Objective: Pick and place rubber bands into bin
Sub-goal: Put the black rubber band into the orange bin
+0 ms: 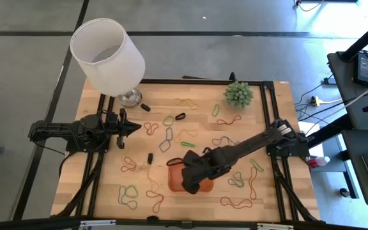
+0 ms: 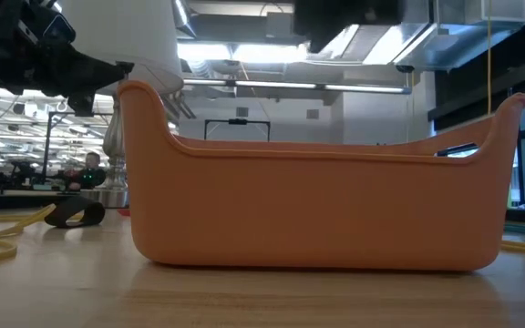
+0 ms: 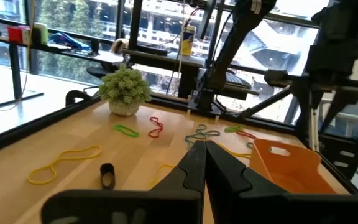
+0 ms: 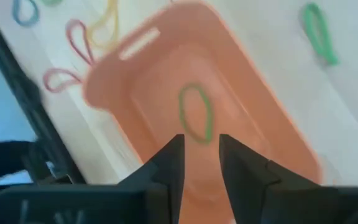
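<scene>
L side of table: left gripper (image 1: pixel 135 127) parked over the wood near the lamp base, fingers (image 3: pixel 194 163) pressed together, holding nothing. White lampshade (image 1: pixel 107 56) stands at the far L corner; a small black piece (image 1: pixel 145 107) lies just beside its base. Rubber bands (image 1: pixel 168 135) scattered loose over most of the table (image 1: pixel 107 185) in green, red, yellow, tan, from L front corner across to R edge; none in either gripper. Center-front: the bin (image 1: pixel 175 179), orange, sits flat on the wood w/ bands around it on all sides. Right gripper (image 1: pixel 192 185) hangs directly above the bin, arm reaching in diagonally from R. In right wrist view its fingers (image 4: pixel 170 160) are slightly parted, empty, pointed down into the bin (image 4: pixel 229 124); one green band (image 4: pixel 195 114) lies on the bin floor just ahead of the tips. Far R-center: small potted plant (image 1: pixel 238 94) near the back edge, well apart from the bin.
</scene>
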